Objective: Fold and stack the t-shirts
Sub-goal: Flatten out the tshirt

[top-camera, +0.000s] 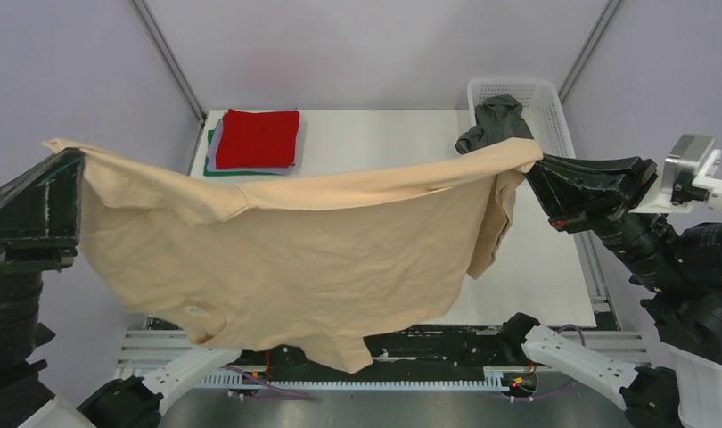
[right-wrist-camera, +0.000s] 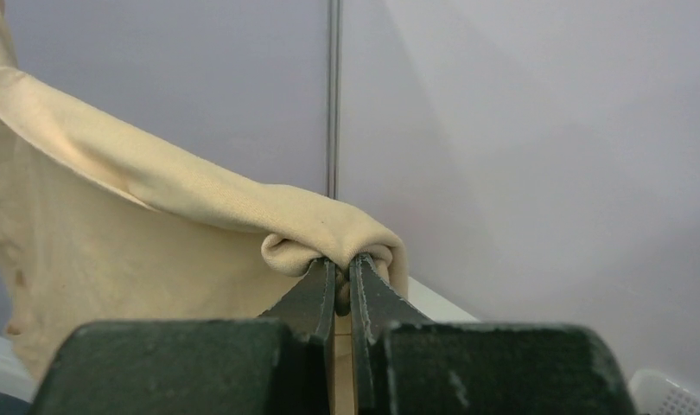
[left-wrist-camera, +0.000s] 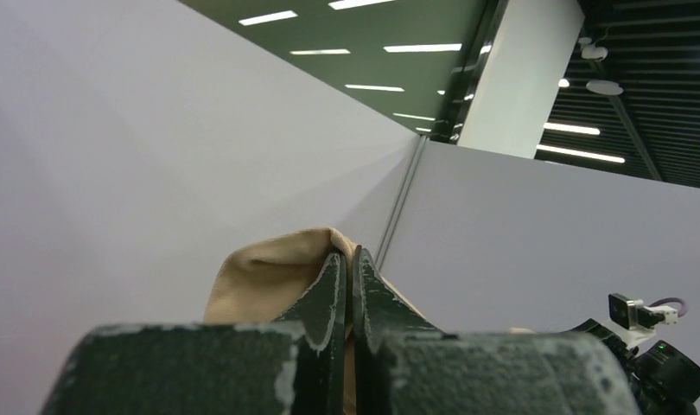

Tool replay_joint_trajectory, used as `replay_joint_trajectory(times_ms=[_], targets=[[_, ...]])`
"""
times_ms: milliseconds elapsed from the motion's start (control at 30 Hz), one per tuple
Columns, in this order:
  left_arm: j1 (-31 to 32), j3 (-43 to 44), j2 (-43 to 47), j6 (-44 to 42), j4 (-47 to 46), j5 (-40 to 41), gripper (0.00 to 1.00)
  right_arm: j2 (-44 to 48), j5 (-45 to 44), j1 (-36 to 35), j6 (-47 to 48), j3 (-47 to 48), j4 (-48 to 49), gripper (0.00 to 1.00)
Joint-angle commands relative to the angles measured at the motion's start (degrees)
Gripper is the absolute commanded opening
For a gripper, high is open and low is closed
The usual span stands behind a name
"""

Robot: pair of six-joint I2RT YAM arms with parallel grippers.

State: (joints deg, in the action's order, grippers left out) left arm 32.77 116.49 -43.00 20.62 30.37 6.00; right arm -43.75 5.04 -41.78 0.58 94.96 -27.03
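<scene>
Top view: the tan t-shirt point(top-camera: 286, 241) hangs in the air, stretched between the left tool point(top-camera: 72, 165) and the right tool point(top-camera: 531, 167). Each is clamped on an upper corner, and the hem sags past the near edge of the worktop point(top-camera: 384, 134). It looks light and limp, so the corners suit gripping. The red t-shirt point(top-camera: 258, 138) tops a folded stack far left and the basket point(top-camera: 553, 107) stands far right, with room to lay between them.

Left wrist: the jaws pinch a tan fold.

Right wrist: the jaws close on a bunched tan edge.

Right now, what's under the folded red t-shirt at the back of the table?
Lavender cloth edges and a green cloth edge stick out beneath the folded red t-shirt. Anything else in the stack is covered by it.
</scene>
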Motion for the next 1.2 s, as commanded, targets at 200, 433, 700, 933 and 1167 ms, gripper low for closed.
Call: replay_joint_trajectory(times_ms=[200,433,700,933,1167], targets=[[-0.3,-25.5,-9.3,-8.5,-12.2,29.3,0.02,-3.2,-26.7,0.2,0.3,-21.1,8.7,0.00],[-7.8,-42.1,-30.2,-5.9,-24.3,38.0,0.02,-18.5,-46.2,4.3,-10.0,-38.5,14.8,0.00],[-17.0,-36.9,-58.3,1.6,-29.0,24.6,0.25,-46.0,-30.7,16.3,-7.4,-35.1,29.2,0.10],[-17.2,-23.0,-66.8,0.7,-17.3,20.7,1.00,-57.6,-29.4,21.9,-3.7,-21.0,21.9,0.91],[-16.0,-33.9,-56.3,7.4,-9.2,13.9,1.00,-42.8,-12.4,21.8,-4.7,-38.0,26.0,0.98]])
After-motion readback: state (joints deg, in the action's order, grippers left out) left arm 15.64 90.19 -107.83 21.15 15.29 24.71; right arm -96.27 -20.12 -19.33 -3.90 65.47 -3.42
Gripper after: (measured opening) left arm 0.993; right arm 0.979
